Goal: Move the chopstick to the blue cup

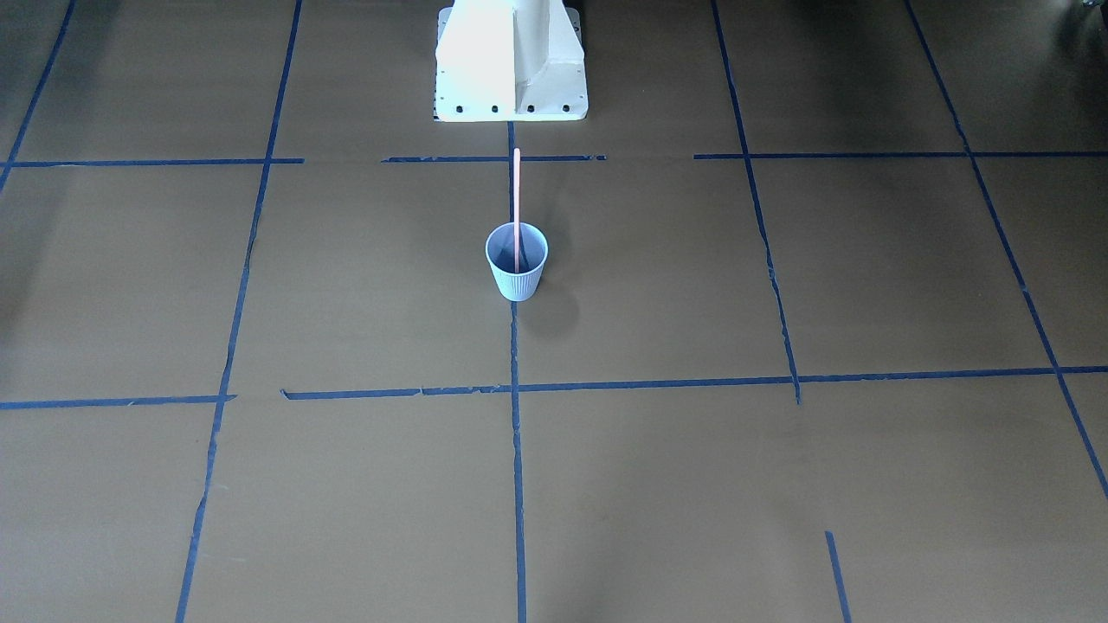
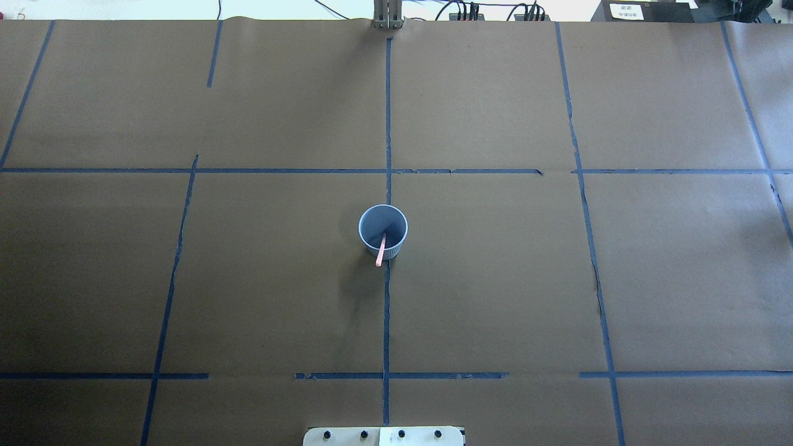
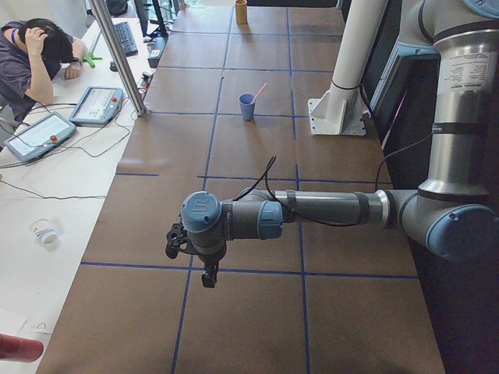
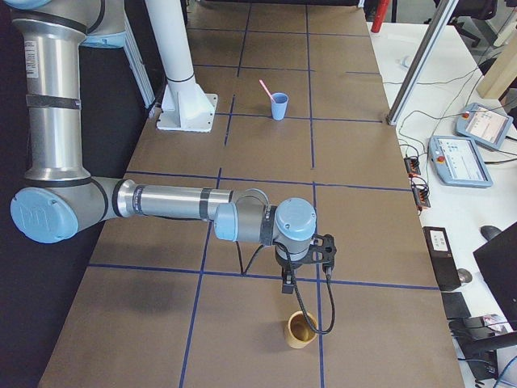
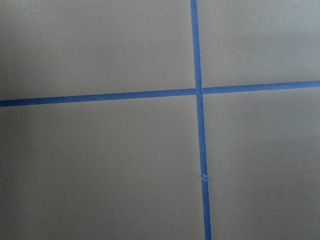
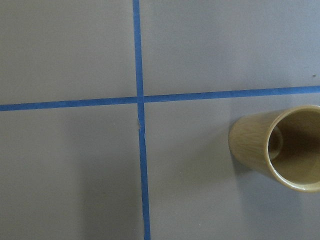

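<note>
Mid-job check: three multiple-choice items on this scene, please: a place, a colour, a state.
1. Where is the chopstick? A) flat on the table B) standing in the blue cup C) in a gripper
2. What colour is the chopstick? A) pink B) green C) black
3. How does the tan cup stand? A) upright, nothing in it B) tipped on its side C) upside down
Key: 1 B, its lower end sits inside the cup. 2 A, it shows pink in both table views. 3 A, the right wrist view looks into its bare open mouth.
</note>
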Robot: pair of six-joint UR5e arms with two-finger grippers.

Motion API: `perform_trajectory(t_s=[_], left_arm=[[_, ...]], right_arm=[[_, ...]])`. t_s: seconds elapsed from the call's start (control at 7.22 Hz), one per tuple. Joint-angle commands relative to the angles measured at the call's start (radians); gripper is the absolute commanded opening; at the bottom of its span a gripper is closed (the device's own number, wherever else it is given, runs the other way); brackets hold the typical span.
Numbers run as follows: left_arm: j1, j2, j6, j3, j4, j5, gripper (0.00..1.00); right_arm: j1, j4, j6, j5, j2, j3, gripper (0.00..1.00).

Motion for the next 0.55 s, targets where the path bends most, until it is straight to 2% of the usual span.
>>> perform_trajectory(t_s=[0.0,0.42], left_arm=[[0.000,0.000,-0.001,-0.001,0.000,-0.001,1.00],[0.000,0.000,0.000,0.000,0.000,-0.001,1.00]], right_arm=[[0.000,0.001,0.000,-0.002,0.001,-0.001,1.00],[0.000,0.003,0.002,0.000,0.003,0.004,1.00]])
